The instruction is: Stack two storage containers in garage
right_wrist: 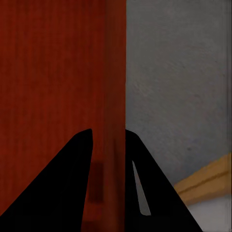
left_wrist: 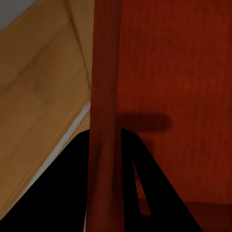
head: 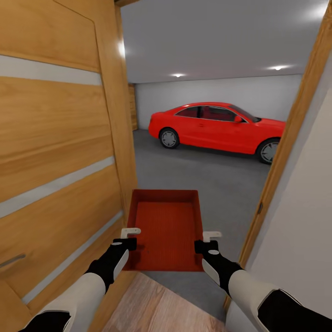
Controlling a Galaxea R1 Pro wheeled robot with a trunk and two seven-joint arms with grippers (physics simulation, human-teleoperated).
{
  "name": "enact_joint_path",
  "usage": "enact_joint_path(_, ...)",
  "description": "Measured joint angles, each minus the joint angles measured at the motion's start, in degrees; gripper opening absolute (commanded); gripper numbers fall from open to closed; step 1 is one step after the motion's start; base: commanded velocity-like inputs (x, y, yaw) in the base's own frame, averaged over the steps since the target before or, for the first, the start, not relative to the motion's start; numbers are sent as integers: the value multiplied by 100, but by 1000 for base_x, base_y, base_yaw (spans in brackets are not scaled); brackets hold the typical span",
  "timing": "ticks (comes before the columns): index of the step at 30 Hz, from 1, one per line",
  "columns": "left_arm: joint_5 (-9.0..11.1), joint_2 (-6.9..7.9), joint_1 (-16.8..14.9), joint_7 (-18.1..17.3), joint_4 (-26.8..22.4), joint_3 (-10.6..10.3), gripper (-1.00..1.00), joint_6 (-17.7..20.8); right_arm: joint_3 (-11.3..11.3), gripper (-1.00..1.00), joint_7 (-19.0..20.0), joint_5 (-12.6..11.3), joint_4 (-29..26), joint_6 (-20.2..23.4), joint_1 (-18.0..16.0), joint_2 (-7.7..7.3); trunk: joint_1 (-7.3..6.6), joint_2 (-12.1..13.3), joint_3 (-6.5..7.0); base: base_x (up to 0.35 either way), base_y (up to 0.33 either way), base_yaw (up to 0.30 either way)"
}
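The orange-red rectangular storage container (head: 166, 230), a thin-walled tub with a flat ribbed bottom, hangs level between the two arms at the threshold of the garage, its near end over the last strip of light wood-plank flooring (head: 157, 304) and its far end already out over the dark grey concrete floor (head: 216, 184). The left gripper (head: 130, 235) pinches the tub's left long wall near its near end, at about seven o'clock of the tub, and the right gripper (head: 206, 240) pinches the right long wall at about five o'clock; in each wrist view the red wall runs straight down between the two dark fingers, one finger inside the tub and one outside, so both grippers are clamped on it. I judge this to be the carrying step for one container, with the set-down not yet begun. The slatted wooden door (head: 55, 152) stands open close at nine o'clock of the tub, and the wooden door frame (head: 286, 152) rises at two o'clock, so the next move calls for driving straight through, keeping the tub centred and level, then lowering it onto open concrete. Farther off, at twelve to one o'clock, a red coupe car (head: 216, 127) is parked before the white back wall (head: 221, 90).
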Motion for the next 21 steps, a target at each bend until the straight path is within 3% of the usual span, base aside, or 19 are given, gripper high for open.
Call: enact_joint_path(21, 3, 1, 0, 0, 5, 1, -100, 0, 1, -100, 0, 1, -1, 6, 0, 0, 0, 0, 0, 3, 1, -241)
